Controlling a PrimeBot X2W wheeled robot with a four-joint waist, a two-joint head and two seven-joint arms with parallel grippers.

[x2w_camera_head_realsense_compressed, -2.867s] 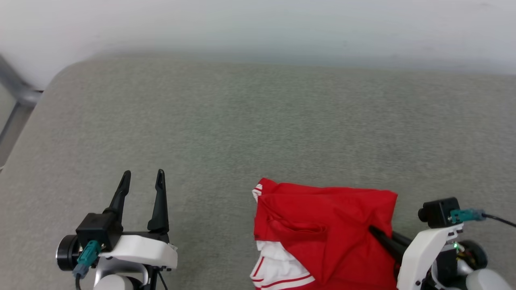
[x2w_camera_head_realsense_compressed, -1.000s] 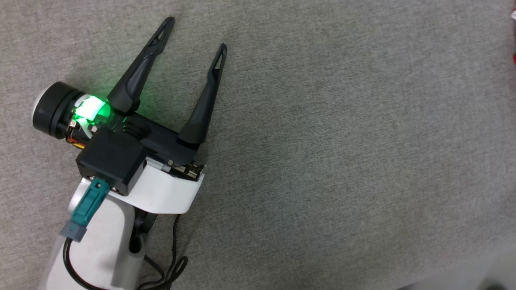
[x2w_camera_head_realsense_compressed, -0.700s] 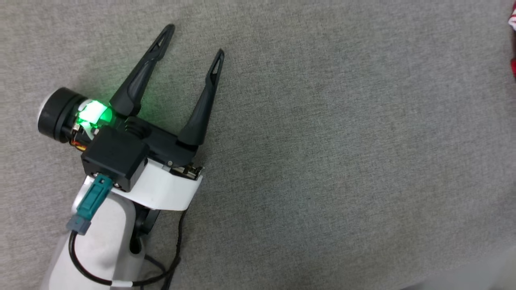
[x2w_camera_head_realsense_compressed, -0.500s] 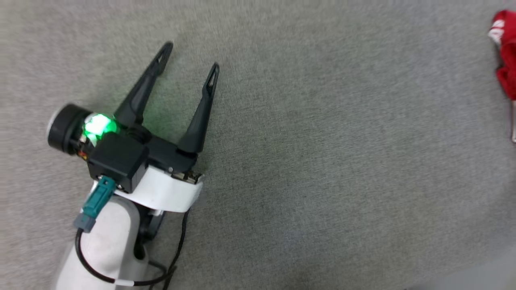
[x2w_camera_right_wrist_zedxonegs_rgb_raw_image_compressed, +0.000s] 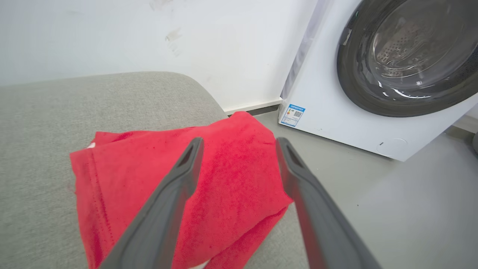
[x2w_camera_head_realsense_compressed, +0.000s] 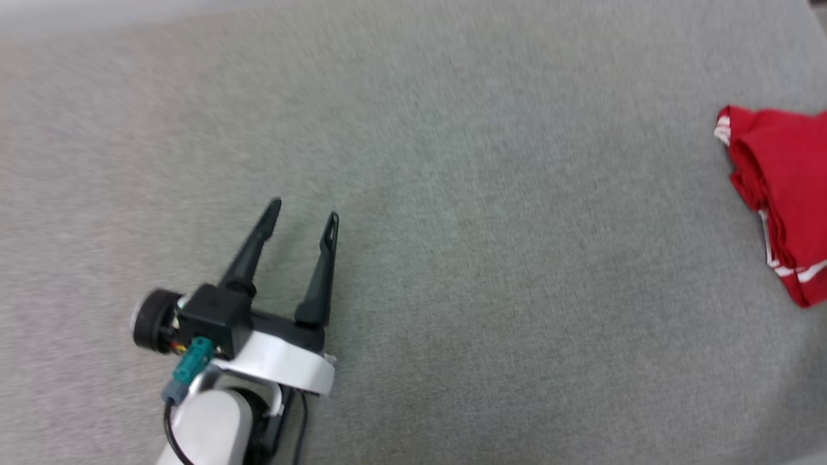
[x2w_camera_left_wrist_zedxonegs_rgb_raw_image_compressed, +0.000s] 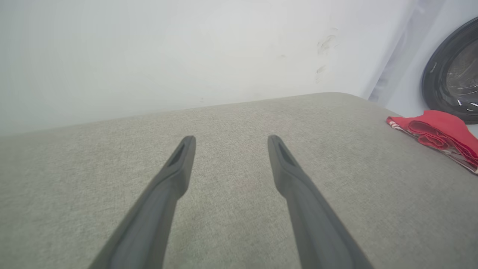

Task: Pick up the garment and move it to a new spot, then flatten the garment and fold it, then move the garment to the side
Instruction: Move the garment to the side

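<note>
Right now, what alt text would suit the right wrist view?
The open right claw points at a folded red garment lying at the edge of a grey padded surface, with a white washing machine on the floor beyond.

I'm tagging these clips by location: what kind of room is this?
Likely a laundry corner: a front-loading washing machine stands beside a grey upholstered surface where the red garment lies.
</note>
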